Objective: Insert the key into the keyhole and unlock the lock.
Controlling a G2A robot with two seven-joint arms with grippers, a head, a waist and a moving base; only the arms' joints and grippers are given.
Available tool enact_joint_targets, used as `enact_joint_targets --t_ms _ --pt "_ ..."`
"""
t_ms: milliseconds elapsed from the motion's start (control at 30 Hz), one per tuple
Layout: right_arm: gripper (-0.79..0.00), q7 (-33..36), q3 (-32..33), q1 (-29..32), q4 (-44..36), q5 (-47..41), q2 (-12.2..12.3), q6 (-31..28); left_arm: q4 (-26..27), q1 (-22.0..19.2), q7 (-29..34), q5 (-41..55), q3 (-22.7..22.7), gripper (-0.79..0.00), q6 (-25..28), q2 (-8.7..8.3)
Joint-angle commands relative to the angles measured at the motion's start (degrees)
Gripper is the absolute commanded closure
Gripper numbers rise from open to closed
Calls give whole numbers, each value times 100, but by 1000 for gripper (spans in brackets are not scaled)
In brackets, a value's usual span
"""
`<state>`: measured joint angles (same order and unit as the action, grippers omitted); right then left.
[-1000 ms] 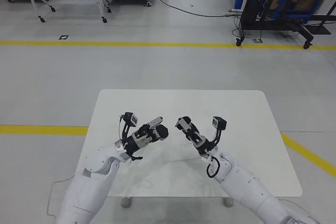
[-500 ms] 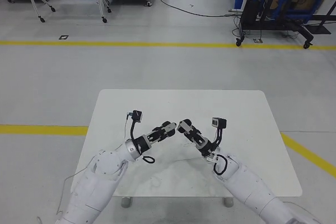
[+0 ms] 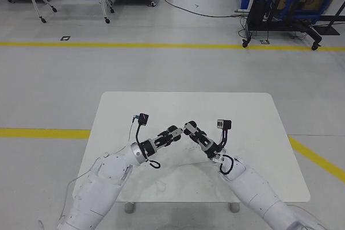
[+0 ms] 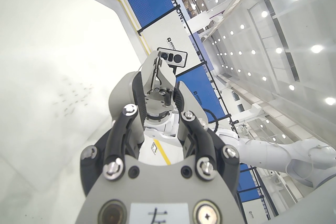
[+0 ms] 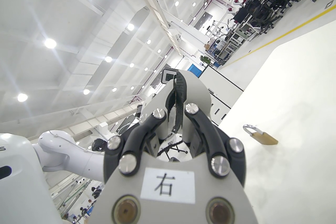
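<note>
From above I see both arms meeting over the middle of the white table (image 3: 247, 115), their claws tip to tip in the air. My left claw (image 4: 158, 84) is partly open. Its two fingers (image 4: 179, 97) stand apart, one on each side of the right claw's tips, and the black pads face inward. I cannot tell whether those pads are touching the right claw or just sit beside it.

The right claw (image 5: 175, 79) is pinched narrow, with its grey fingers pressed nearly together. In the left wrist view a thin sliver of metal shows along the seam between them. I take that to be the key (image 4: 156, 70), held edge-on and pointing toward my left claw. Most of it is hidden by the fingers, so I cannot make out its shape.

The padlock (image 5: 261, 136) is in neither claw. It lies flat on the table, a brass body with a silver loop at one end, well apart from both claws. I see it past the right claw in the right wrist view, near the table edge in that picture. I cannot see its keyhole from here, nor whether the loop is latched
</note>
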<state>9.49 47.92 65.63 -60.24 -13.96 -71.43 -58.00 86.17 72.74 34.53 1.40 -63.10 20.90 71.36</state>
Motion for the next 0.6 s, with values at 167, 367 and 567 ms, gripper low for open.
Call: enact_joint_targets --t_ms 167,367,567 --pt "0 221 79 14 168 -92 -116 0 -96 -18 17 -89 96 -114 -25 5" --pt "0 417 171 3 285 -159 -201 0 -126 -49 -31 -157 113 -9 -76 4" --pt "0 612 279 11 348 -197 -269 0 -140 -69 -123 -262 126 0 -179 3"
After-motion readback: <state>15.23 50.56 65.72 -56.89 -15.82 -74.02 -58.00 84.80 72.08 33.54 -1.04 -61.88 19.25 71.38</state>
